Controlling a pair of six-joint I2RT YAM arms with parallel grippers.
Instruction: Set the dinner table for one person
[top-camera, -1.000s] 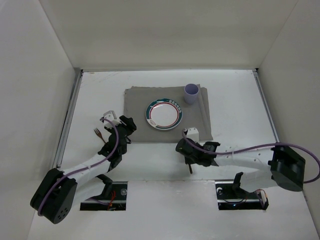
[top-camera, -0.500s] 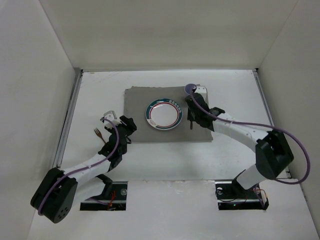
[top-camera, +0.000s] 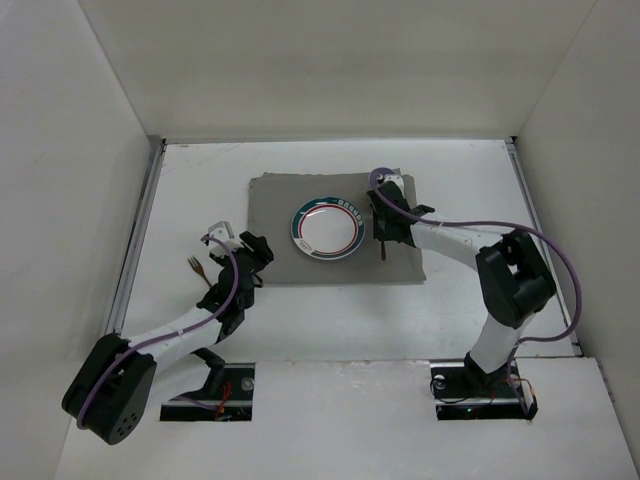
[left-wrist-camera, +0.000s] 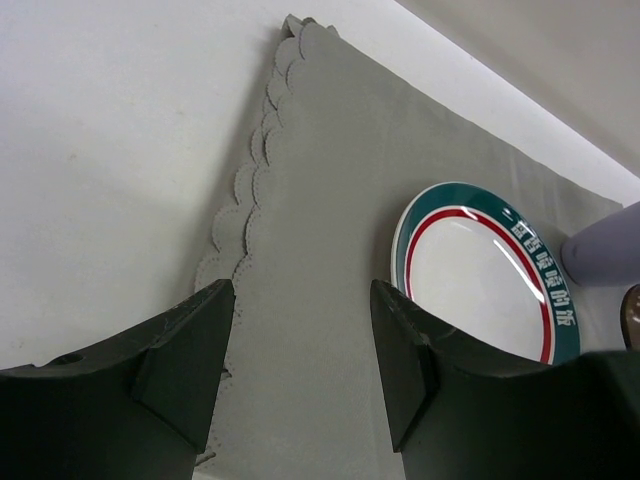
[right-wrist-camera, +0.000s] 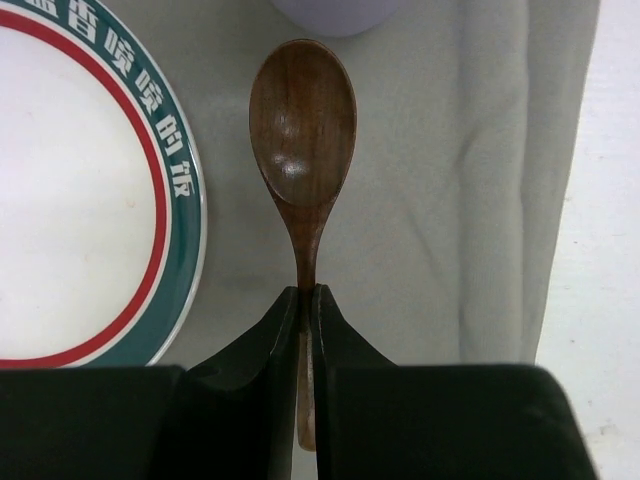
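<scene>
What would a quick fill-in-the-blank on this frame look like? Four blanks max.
1. The right gripper is shut on a wooden ____.
2. The left gripper is ____ and holds nothing.
3. The plate lies on the grey ____.
4. The fork lies on the bare table, to the ____ of the plate.

Missing words: spoon; open; mat; left.
</scene>
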